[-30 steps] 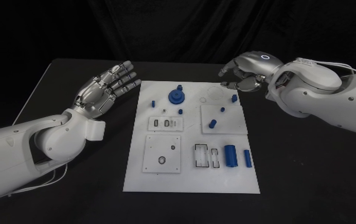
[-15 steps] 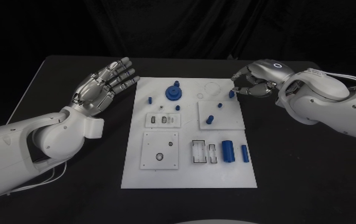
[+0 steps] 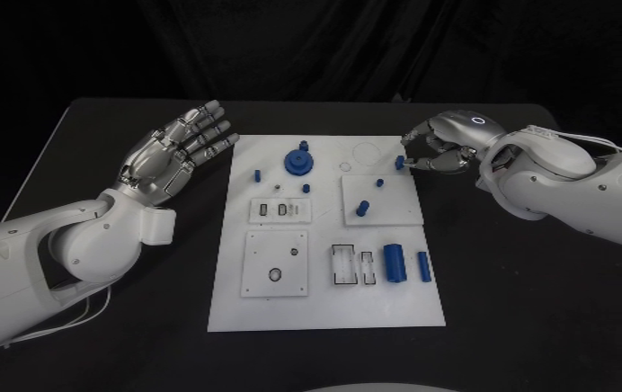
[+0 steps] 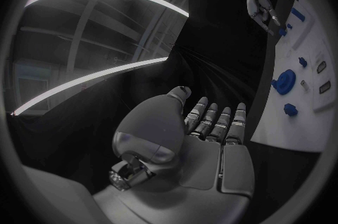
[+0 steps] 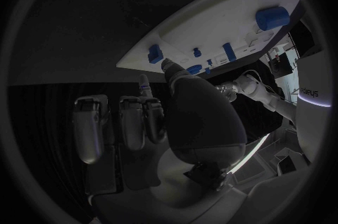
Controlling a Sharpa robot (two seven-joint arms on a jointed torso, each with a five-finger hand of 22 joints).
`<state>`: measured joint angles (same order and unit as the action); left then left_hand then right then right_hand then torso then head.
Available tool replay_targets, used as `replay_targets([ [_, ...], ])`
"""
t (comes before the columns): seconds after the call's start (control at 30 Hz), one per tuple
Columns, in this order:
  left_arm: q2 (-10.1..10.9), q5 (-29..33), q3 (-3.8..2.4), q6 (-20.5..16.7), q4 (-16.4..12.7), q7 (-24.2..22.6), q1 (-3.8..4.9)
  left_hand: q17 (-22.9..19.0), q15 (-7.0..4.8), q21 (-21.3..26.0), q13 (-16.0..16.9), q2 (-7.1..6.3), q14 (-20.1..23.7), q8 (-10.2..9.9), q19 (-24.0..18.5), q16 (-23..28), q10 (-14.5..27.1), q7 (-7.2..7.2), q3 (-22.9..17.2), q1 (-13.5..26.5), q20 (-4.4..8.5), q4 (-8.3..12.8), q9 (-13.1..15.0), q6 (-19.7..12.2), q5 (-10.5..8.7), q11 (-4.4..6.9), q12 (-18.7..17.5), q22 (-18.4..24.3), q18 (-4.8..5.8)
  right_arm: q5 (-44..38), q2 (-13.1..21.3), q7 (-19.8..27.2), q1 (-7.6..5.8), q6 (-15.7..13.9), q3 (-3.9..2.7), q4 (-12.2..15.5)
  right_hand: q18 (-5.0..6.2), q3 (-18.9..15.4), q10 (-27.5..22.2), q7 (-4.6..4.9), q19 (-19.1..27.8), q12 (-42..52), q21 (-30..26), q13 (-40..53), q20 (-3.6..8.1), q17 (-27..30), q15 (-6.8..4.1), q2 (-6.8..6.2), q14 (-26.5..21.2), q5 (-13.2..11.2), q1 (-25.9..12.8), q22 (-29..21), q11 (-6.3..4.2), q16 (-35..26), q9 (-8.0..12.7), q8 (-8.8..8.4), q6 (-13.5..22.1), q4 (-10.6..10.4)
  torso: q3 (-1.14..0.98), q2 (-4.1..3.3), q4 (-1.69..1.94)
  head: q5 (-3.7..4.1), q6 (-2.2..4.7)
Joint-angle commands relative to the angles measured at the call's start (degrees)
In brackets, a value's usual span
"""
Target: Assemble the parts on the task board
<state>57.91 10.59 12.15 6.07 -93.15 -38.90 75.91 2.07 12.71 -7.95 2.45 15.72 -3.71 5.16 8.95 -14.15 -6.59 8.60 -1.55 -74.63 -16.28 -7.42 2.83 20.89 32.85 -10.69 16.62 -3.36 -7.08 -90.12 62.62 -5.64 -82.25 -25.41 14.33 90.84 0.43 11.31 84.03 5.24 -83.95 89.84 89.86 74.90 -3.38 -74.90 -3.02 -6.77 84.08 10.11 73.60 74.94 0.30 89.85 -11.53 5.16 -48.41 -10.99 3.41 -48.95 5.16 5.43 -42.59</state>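
reaching over the far right corner of the task board, the right hand curls its fingers narrowly around a small blue peg at the board's edge, apparently to lift it for fitting; whether the peg is already gripped cannot be told. the left hand hangs wide and empty over the black desk just left of the board, seemingly kept out of the way. a blue gear stands on the far part of the board, and two blue cylinders lie near its right edge.
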Motion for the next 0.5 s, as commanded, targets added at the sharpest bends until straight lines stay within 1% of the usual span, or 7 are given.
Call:
replay_targets([
  [0.03,-0.1,0.0,-0.05,1.0,0.0,-1.5,-0.12,0.1,0.41,-0.2,0.1,0.16,0.0,0.2,0.1,-0.2,0.0,1.45,-0.3,0.5,-0.35,0.0,0.0,0.1,0.33,-0.25,0.3,-0.1,-0.49,0.2,0.0,-1.0,0.23,-0.6,-0.03,-0.2,-0.43,-0.1,6.0,0.01,-6.1,0.2,0.1,15.1,0.13,-15.1,-0.12,-0.05,5.9,-0.3,0.5,15.1,-0.09,0.1,0.1,-0.36,0.3,-0.2,-0.06,0.03,-0.01,0.03,0.1],
  [0.13,0.0,0.0,-0.05,1.1,0.0,-1.5,-0.13,0.1,0.41,-0.2,0.1,0.16,0.0,0.2,0.1,-0.2,0.0,1.45,-0.3,0.5,-0.35,0.0,0.0,0.1,0.33,-0.25,0.3,-0.1,-0.49,0.2,-0.1,-0.9,0.32,-0.8,-0.03,-0.3,-0.43,-0.4,6.0,0.05,-6.1,0.2,0.1,15.1,0.1,-15.1,-0.09,-0.17,5.9,-0.8,0.7,15.1,-0.05,0.1,0.1,-0.29,0.2,-0.5,0.0,0.07,0.04,-0.01,0.03],
  [0.23,0.0,0.0,-0.05,1.1,0.1,-1.5,-0.13,0.1,0.41,-0.2,0.1,0.16,0.0,0.2,0.1,-0.2,0.0,1.45,-0.3,0.5,-0.35,0.0,0.0,0.1,0.33,-0.25,0.3,-0.1,-0.49,0.2,0.0,-0.8,0.41,-0.8,-0.03,-0.1,-0.43,-0.4,6.0,0.05,-6.1,0.2,0.1,15.1,0.1,-15.1,-0.09,-0.17,5.9,-0.8,0.7,15.1,-0.05,0.1,0.1,-0.29,0.2,-0.5,0.05,0.07,0.1,0.07,-0.05],
  [0.37,0.0,0.0,-0.05,1.1,0.1,-1.5,-0.14,0.1,0.41,-0.2,0.1,0.16,0.0,0.2,0.1,-0.2,0.0,1.45,-0.3,0.5,-0.35,0.0,0.0,0.1,0.33,-0.25,0.3,-0.1,-0.49,0.2,0.0,-0.8,0.53,-0.6,-0.03,0.1,-0.43,-0.5,6.0,0.07,-6.1,0.2,0.1,15.1,0.09,-15.1,-0.08,-0.2,5.9,-1.0,0.7,15.1,-0.04,0.1,0.0,-0.23,0.1,-0.7,0.06,0.08,0.1,0.12,-0.01],
  [0.5,-0.1,0.0,-0.05,1.2,0.2,-1.5,-0.14,0.1,0.41,-0.2,0.1,0.16,0.0,0.2,0.1,-0.2,0.0,1.45,-0.3,0.5,-0.35,0.0,0.0,0.1,0.33,-0.25,0.3,-0.1,-0.49,0.2,-0.2,-0.8,0.65,-0.6,-0.03,-0.1,-0.43,-0.6,6.0,0.09,-6.1,0.2,0.1,15.1,0.08,-15.1,-0.06,-0.29,5.9,-1.1,1.0,15.1,-0.02,0.1,0.0,-0.13,0.0,-0.8,0.07,0.07,0.21,0.24,0.01],
])
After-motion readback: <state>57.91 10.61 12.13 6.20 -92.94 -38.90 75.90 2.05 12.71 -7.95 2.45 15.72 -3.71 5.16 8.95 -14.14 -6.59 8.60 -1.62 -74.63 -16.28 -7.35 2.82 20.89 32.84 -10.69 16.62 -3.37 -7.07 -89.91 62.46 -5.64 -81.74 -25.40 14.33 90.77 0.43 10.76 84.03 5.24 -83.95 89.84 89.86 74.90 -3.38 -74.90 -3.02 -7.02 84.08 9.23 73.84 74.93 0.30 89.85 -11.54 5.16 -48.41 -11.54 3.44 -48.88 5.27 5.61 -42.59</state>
